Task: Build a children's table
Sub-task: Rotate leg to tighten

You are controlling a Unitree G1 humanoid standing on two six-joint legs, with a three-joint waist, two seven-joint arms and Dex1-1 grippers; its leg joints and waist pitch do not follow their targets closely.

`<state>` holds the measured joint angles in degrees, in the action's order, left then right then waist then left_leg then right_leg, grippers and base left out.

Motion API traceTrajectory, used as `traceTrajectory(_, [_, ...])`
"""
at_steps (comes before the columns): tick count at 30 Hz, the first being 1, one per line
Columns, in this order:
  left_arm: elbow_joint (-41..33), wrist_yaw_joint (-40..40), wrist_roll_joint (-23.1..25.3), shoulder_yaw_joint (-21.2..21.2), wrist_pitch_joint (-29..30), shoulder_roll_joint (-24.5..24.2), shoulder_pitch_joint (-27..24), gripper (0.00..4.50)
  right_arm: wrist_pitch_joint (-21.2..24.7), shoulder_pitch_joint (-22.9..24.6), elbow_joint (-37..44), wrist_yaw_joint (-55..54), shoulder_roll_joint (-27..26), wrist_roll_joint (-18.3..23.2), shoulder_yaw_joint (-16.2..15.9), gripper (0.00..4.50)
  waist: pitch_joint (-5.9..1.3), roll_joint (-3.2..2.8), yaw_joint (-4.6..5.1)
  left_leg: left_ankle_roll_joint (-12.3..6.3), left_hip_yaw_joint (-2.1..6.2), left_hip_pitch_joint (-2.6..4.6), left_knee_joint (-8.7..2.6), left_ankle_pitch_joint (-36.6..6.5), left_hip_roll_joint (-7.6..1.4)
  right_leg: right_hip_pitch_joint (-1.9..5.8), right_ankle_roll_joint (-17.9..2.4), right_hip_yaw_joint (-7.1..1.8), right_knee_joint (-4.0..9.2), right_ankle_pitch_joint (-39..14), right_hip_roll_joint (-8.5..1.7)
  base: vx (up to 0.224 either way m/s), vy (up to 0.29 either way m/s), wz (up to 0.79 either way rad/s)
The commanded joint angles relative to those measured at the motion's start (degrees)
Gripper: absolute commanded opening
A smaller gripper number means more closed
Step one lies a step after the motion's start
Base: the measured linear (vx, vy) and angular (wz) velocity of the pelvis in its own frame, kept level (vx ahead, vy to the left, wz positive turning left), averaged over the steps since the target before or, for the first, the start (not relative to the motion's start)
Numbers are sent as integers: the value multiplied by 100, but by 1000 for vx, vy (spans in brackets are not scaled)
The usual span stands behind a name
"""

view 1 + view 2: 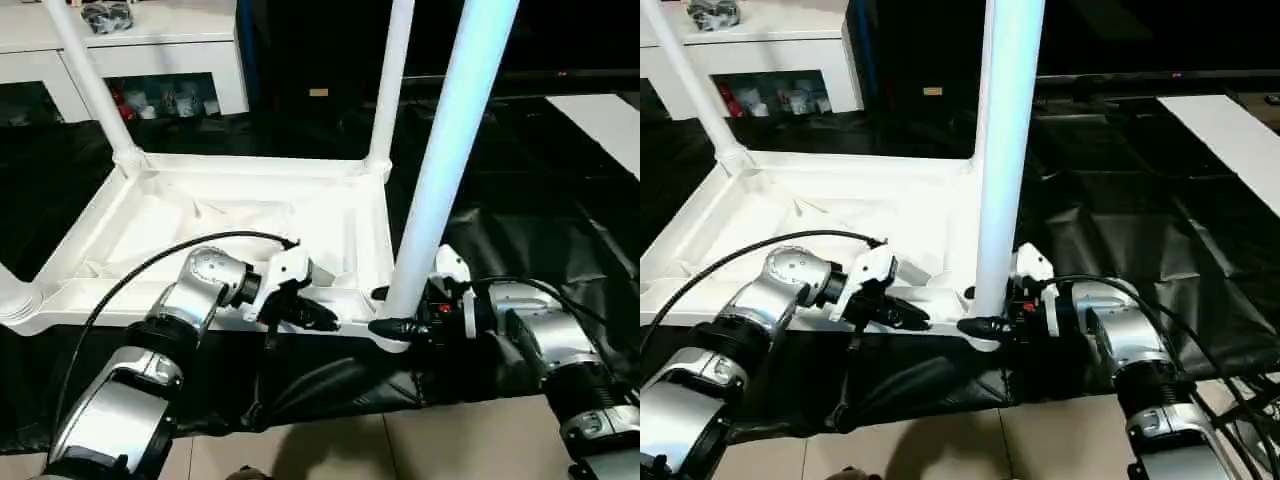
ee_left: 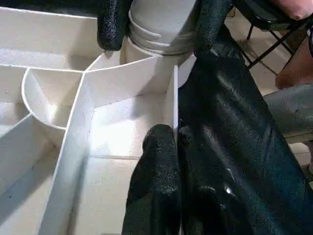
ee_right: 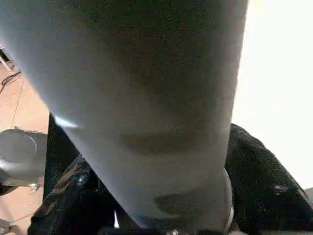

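The children's table lies upside down on a black sheet, its white ribbed top point(image 1: 250, 160) facing up. Legs stand in its corner sockets: the far left leg point(image 1: 85, 75), the far right leg point(image 1: 392, 80) and the near right leg point(image 1: 450, 150). My left gripper point(image 1: 320, 318) is shut on the thin near rim wall point(image 2: 175, 98), close to the near right socket. My right gripper point(image 1: 392, 310) holds the base of the near right leg point(image 3: 146, 98), one black finger point(image 2: 113, 24) pressed against each side just above the socket.
The black sheet point(image 1: 520, 230) covers the work table under the children's table, with bare tiles point(image 1: 400, 450) in front of it. A white cabinet point(image 1: 150, 50) stands at the back left and a white panel point(image 1: 600, 115) lies at the far right. Part of a person point(image 2: 296, 68) shows beyond the sheet.
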<state>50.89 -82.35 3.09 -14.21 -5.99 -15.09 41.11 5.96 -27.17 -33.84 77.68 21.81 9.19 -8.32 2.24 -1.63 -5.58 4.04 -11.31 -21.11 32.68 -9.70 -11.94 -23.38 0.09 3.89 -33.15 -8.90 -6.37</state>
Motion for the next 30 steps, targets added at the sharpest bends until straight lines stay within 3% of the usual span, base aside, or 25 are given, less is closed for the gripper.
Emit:
traceTrajectory(1, [39, 424, -14, 21, 74, 185, 168, 0, 176, 158, 108, -29, -198, 0, -265, 261, -354, 56, 8, -434, 22, 65, -354, -1440, -127, 298, -1485, -150, 313, -1223, -171, 0, 0, 0])
traceTrajectory(4, [85, 837, 26, 84, 208, 288, 209, 0, 245, 170, 27, -487, -286, -139, -220, 261, -318, 52, 6, -323, 20, 99, -383, -1725, -127, 270, -1377, -152, 372, -1701, -170, 0, 0, 0])
traceTrajectory(5, [110, 1200, 74, 124, 308, 386, 241, 0, 246, 85, -212, -1288, -467, -347, -103, 261, -299, 73, 24, -181, 34, 123, -402, -1883, -122, 243, -1222, -158, 415, -2197, -194, 0, 0, 0])
traceTrajectory(6, [110, 1240, 81, 126, 320, 399, 243, 0, 243, 71, -243, -1396, -494, -364, -82, 261, -288, 68, 44, -142, 40, 128, -407, -1974, -117, 234, -1159, -153, 436, -2386, -192, 0, 0, 0])
traceTrajectory(7, [93, 1617, 133, 148, 463, 539, 259, 0, 203, -78, -548, -2484, -797, -487, 172, 261, -283, 74, 75, -80, 58, 119, -417, -2004, -113, 228, -1085, -154, 447, -2556, -205, 0, 0, 0])
traceTrajectory(8, [93, 1617, 133, 148, 463, 539, 259, 0, 203, -78, -548, -2484, -797, -487, 172, 261, -261, 99, 128, 2, 86, 110, -427, -2141, -78, 224, -898, -123, 485, -3020, -208, -53, -1, -8])
traceTrajectory(9, [46, 1972, 116, 206, 672, 735, 268, 0, 275, -201, -720, -3228, -1116, -393, 446, 261, -259, 93, 169, 41, 117, 114, -436, -2219, -62, 236, -675, -95, 540, -3422, -214, 0, 0, 0])
traceTrajectory(10, [43, 2013, 114, 214, 691, 756, 269, 0, 279, -212, -733, -3296, -1147, -386, 469, 261, -257, 103, 196, 47, 120, 110, -438, -2250, -61, 223, -619, -94, 556, -3497, -214, -51, 8, -12])
traceTrajectory(11, [-8, 2346, 89, 258, 868, 985, 266, 0, 280, -307, -853, -3880, -1431, -364, 604, 261, -249, 85, 263, 59, 125, 169, -417, -2441, -50, 150, -550, -80, 618, -3679, -201, 0, 0, 0])
traceTrajectory(12, [-28, 2479, 95, 259, 908, 1076, 260, 0, 253, -342, -903, -4091, -1538, -387, 619, 260, -246, 93, 283, 41, 130, 168, -415, -2473, -41, 147, -540, -66, 639, -3709, -198, -54, 17, -8])
traceTrajectory(15, [-9, 2833, 96, 275, 1000, 1321, 261, 0, 137, -468, -1099, -4754, -1844, -421, 708, 260, -259, 94, 344, 9, 144, 129, -431, -2503, -32, 172, -513, -39, 644, -3598, -177, 0, 0, 0])
traceTrajectory(20, [-128, 3266, 269, 137, 1040, 1648, 191, 0, -322, -661, -1342, -5527, -2289, -689, 665, 260, -269, 84, 384, -107, 121, 135, -440, -2524, -34, 150, -591, -53, 656, -3319, -168, 0, 0, 0])
traceTrajectory(21, [-173, 3271, 293, 111, 1057, 1657, 170, 0, -383, -675, -1363, -5620, -2319, -721, 675, 316, -273, 88, 378, -124, 115, 133, -443, -2509, -40, 147, -615, -67, 647, -3242, -170, 0, 0, 0])
traceTrajectory(22, [-225, 3235, 309, 87, 1047, 1634, 144, 0, -502, -700, -1385, -5707, -2328, -729, 719, 330, -275, 108, 379, -146, 113, 115, -453, -2472, -43, 160, -643, -72, 636, -3160, -167, 0, 0, 0])
traceTrajectory(25, [-306, 3113, 295, 89, 989, 1510, 95, 0, -714, -712, -1343, -5538, -2219, -612, 819, 352, -298, 84, 363, -148, 108, 110, -455, -2384, -59, 167, -740, -97, 597, -2869, -173, 0, 0, 0])
traceTrajectory(27, [-317, 3004, 288, 76, 906, 1440, 80, 0, -767, -686, -1300, -5342, -2132, -568, 825, 376, -308, 84, 351, -214, 81, 77, -453, -2177, -69, 192, -917, -120, 537, -2327, -152, 0, 0, 0])
traceTrajectory(30, [-328, 2656, 234, 65, 728, 1265, 45, 0, -842, -633, -1242, -4753, -1931, -409, 821, 400, -329, 97, 337, -325, 64, 57, -434, -1990, -68, 241, -1076, -127, 487, -1926, -160, 0, 0, 0])
